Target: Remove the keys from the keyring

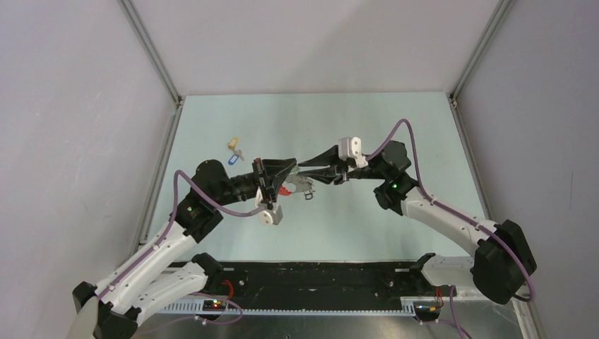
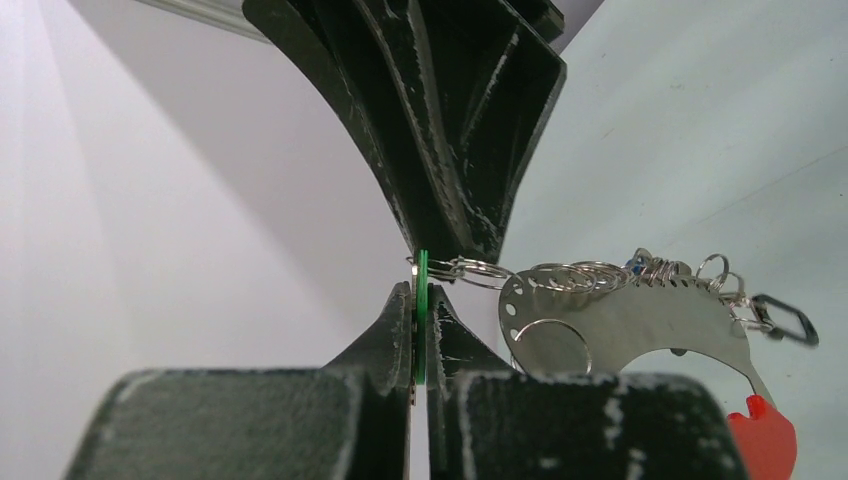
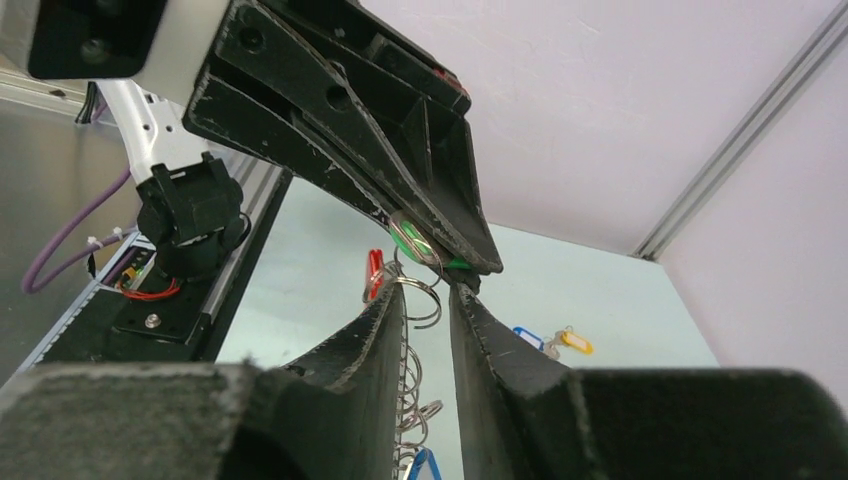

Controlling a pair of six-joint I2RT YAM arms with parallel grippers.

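The keyring (image 2: 630,322), a silver curved plate hung with small wire rings and ending in a red band (image 2: 765,440), hangs above the table between both grippers. My left gripper (image 2: 421,295) is shut on a green key tag (image 2: 421,268) that is still linked to the keyring. My right gripper (image 3: 430,295) faces it tip to tip with its jaws apart. The keyring's ringed edge (image 3: 412,375) lies along the inside of one of its fingers, with a gap to the other. A blue tag (image 3: 425,465) and a black tag (image 2: 790,322) also hang from the keyring. In the top view the left gripper (image 1: 288,169) and right gripper (image 1: 311,171) meet over the keyring (image 1: 300,186).
Two loose keys lie on the table at the back left, one with a blue tag (image 1: 233,160) and one with a tan-yellow tag (image 1: 232,143). Grey walls with metal frame rails enclose the table on three sides. The arm bases sit on a black strip (image 1: 318,279) along the near edge.
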